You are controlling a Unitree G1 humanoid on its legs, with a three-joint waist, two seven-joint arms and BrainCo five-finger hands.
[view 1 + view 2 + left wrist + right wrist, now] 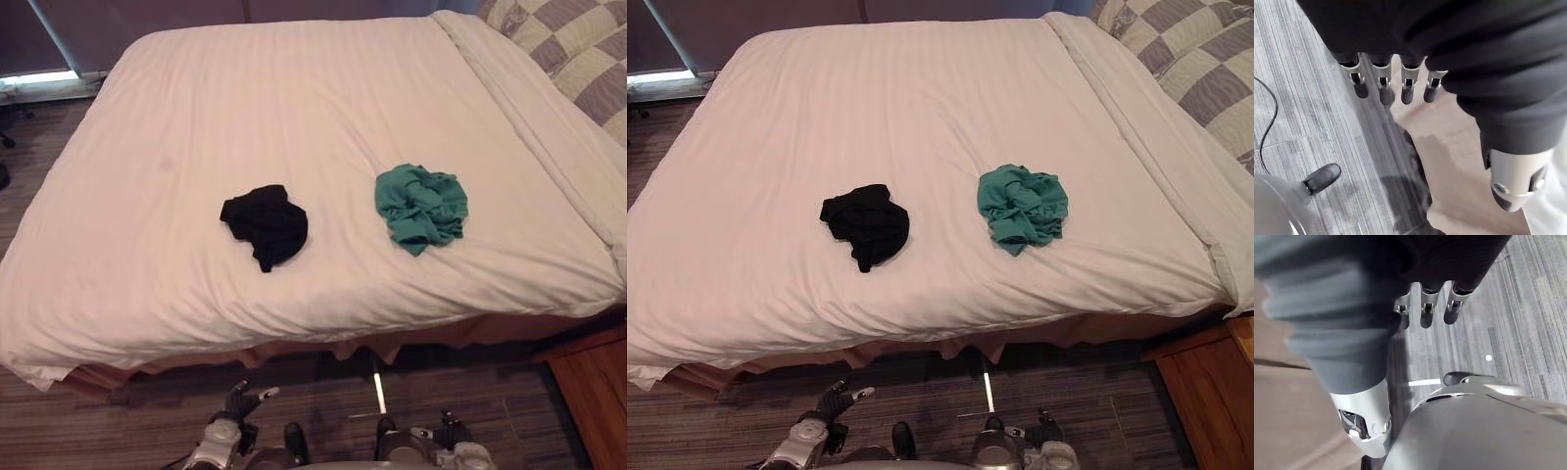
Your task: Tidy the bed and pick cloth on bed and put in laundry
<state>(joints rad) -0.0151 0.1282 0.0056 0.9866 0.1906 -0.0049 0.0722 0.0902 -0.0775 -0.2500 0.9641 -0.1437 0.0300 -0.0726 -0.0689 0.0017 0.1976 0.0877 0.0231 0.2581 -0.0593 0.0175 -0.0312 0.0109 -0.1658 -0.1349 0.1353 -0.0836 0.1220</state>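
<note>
A black cloth point(265, 226) and a green cloth point(421, 206) lie crumpled, apart from each other, near the front edge of the bed point(294, 88). Neither is picked up, so I judge the task barely begun. The left hand point(238, 402) and right hand point(451, 429) hang low over the carpet point(127, 421), fingers straight, holding nothing. The white cover lies fairly smooth, with checked pillows point(578, 59) at the far right and a wooden cabinet point(593, 392) beside the bed
</note>
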